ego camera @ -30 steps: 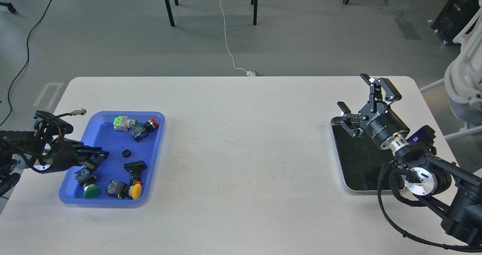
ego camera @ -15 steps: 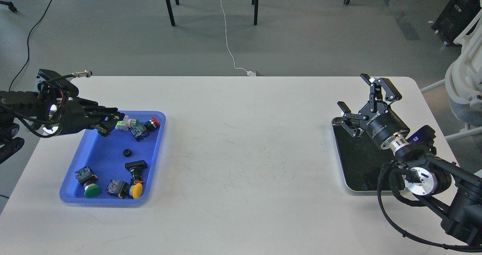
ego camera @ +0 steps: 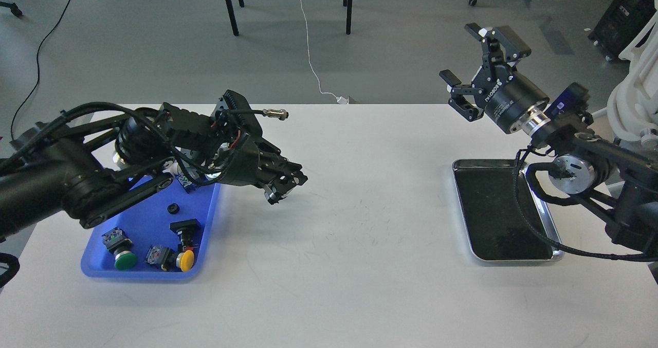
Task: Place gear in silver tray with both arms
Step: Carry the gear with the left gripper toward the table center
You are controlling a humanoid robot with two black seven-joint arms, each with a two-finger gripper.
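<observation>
Reaching out over the white table (ego camera: 339, 224), the left gripper (ego camera: 280, 183) hangs just past the right rim of the blue tray (ego camera: 136, 219), pointing toward the middle of the table. Fingers look drawn close together, but it's dark and seen end-on, so I can't tell for sure if it's closed or holding anything.

The gear is most likely in the left gripper, being carried away from the blue tray; the small black ring (ego camera: 173, 208) lying in the tray, near its centre, is another part. The ring sits to the left of the left gripper and a little nearer me, beside the forearm. It's round, so no long axis to line up with. Around it are push buttons, a green one (ego camera: 125, 260) and a yellow one (ego camera: 185, 260) toward the near edge.

The silver tray (ego camera: 547, 219) is at the far right of the table, well apart from the blue tray, its black floor bare. Its long axis runs away from me.

The right gripper (ego camera: 468, 68) is raised above the table's far edge, beyond the silver tray, fingers spread wide, nothing in it.

The left arm is clearly nearer the gear; the right is nearer the silver tray. My guess: pick not yet confirmed, handover mid-table likely.
</observation>
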